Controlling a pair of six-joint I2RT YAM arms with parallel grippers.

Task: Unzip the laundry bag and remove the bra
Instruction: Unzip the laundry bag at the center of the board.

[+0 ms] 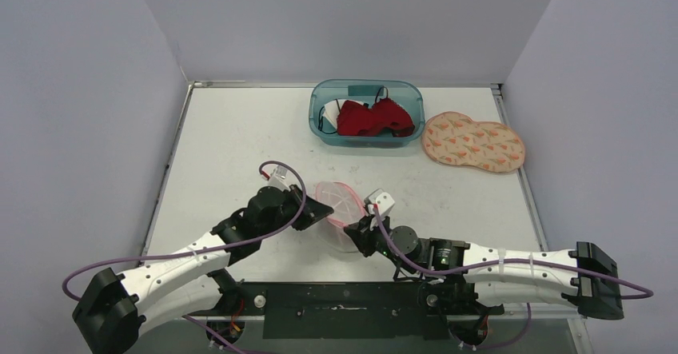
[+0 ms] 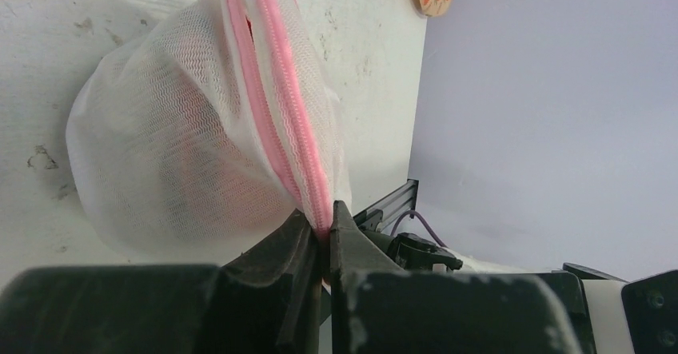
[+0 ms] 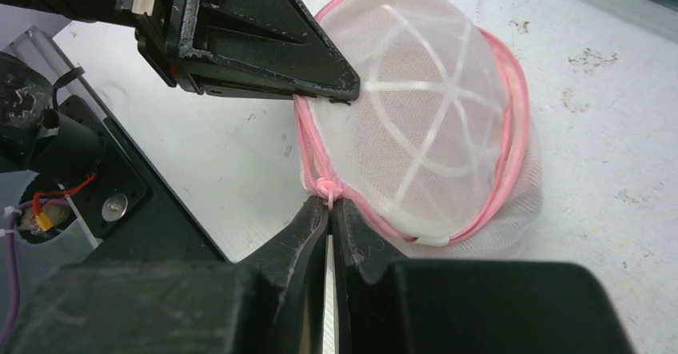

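A round white mesh laundry bag (image 1: 337,202) with a pink zipper stands on edge at the table's near middle, held between both grippers. My left gripper (image 2: 326,224) is shut on the bag's pink zipper band (image 2: 276,106). My right gripper (image 3: 329,203) is shut on the small pink zipper pull (image 3: 326,188) at the bag's rim (image 3: 416,142). The left gripper's black fingers (image 3: 264,50) show just above the bag in the right wrist view. A pinkish shape shows faintly through the mesh; the bra inside cannot be made out.
A teal bin (image 1: 365,112) with red and white garments stands at the back middle. A flat patterned peach bag (image 1: 472,141) lies to its right. The black mounting rail (image 1: 344,306) runs along the near edge.
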